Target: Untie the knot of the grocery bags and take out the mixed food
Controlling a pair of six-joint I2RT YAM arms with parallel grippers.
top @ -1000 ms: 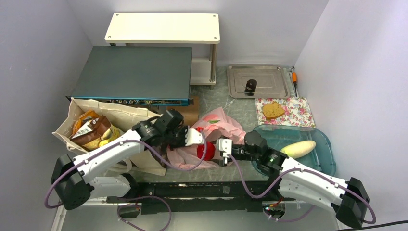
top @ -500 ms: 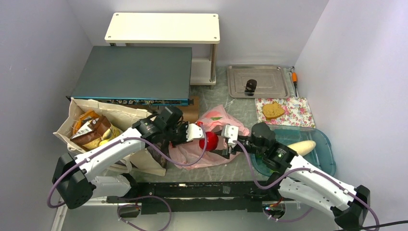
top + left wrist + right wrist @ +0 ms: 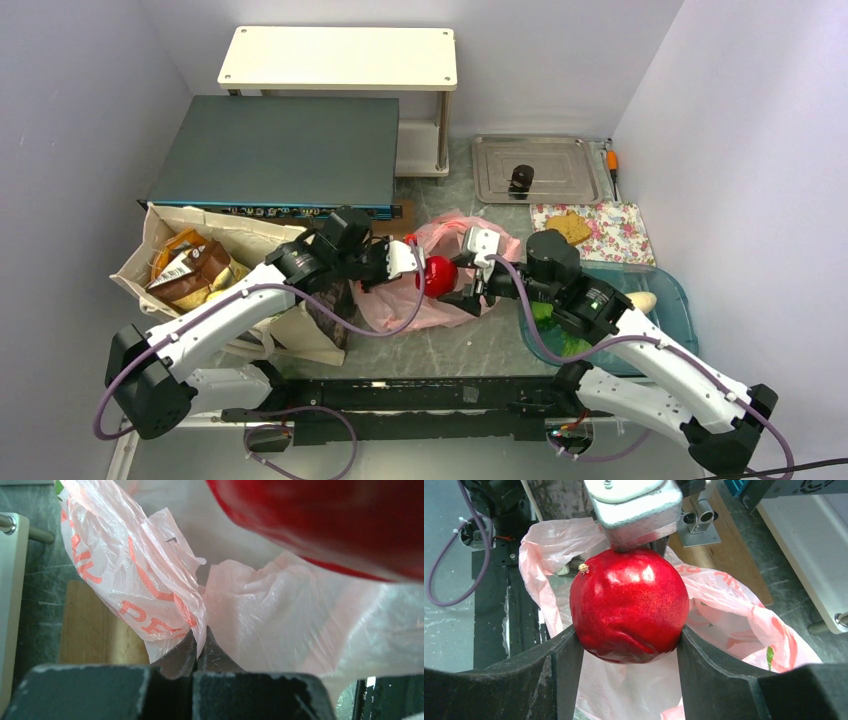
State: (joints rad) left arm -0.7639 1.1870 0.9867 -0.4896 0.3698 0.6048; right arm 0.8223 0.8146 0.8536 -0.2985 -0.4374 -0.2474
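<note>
- Right pincer (image 3: 629,652) grips the red fruit (image 3: 629,612), held over the open pink bag (image 3: 724,605).
- Left pincer (image 3: 200,647) is closed, pinching the bag's edge.
- Risk: fruit is round and glossy, gripped low; a fast swing could roll it out onto the worktop (image 3: 430,350).
- Risk: film clinging to the fruit drags the bag along.

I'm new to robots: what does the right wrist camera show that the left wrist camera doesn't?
Only the right wrist view shows the whole red fruit, gripped on both sides by the right end effector. Only the left wrist view shows the left end effector pinched shut on a fold of the pink bag. Both show the bag, part of the fruit and a brown board behind.
</note>
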